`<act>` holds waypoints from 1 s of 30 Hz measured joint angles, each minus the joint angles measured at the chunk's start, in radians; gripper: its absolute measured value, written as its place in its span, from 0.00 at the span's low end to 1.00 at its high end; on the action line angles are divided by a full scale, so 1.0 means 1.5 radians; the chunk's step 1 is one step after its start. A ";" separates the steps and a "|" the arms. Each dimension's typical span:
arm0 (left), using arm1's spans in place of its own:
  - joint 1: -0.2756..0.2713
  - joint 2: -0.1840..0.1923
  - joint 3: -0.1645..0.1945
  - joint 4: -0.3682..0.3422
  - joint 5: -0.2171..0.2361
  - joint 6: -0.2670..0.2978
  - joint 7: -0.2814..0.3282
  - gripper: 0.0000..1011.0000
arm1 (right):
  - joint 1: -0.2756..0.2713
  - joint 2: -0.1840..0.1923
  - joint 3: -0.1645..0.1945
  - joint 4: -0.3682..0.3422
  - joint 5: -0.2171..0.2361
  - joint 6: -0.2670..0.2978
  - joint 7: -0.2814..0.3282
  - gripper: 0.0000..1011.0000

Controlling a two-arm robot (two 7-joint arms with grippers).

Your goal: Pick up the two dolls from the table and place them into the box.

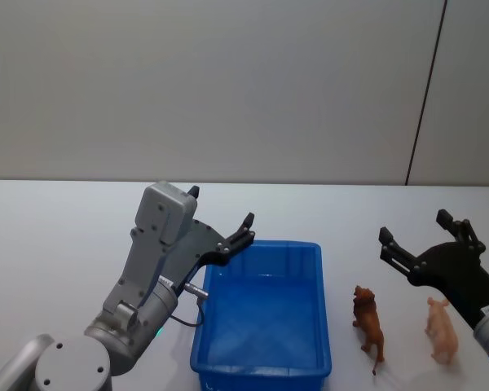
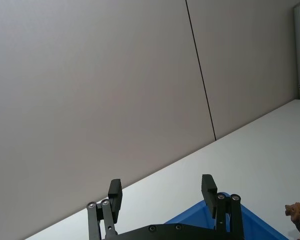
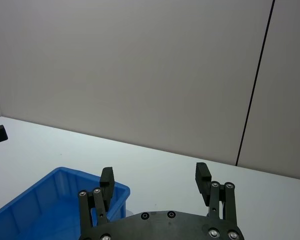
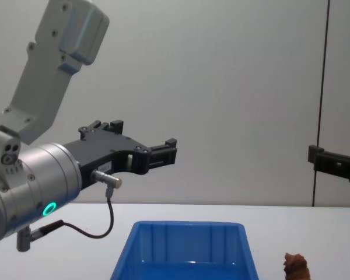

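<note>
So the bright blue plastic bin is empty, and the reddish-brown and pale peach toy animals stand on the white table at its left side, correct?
No: the head view shows the reddish-brown toy animal and the pale peach toy animal on the white table at the right side of the empty blue bin.

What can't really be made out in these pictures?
Reddish-brown shaggy toy animal: chest view, bottom edge cuts off all but its head.
Pale peach toy figurine: head view, too small to show fine detail.
Bright blue plastic bin: chest view, bottom edge cuts off its near part.
Open right gripper: chest view, right edge cuts it off.
</note>
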 joint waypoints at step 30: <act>0.000 0.000 0.000 0.000 0.000 0.000 0.000 0.99 | 0.000 0.000 0.000 0.000 0.000 0.000 0.000 0.99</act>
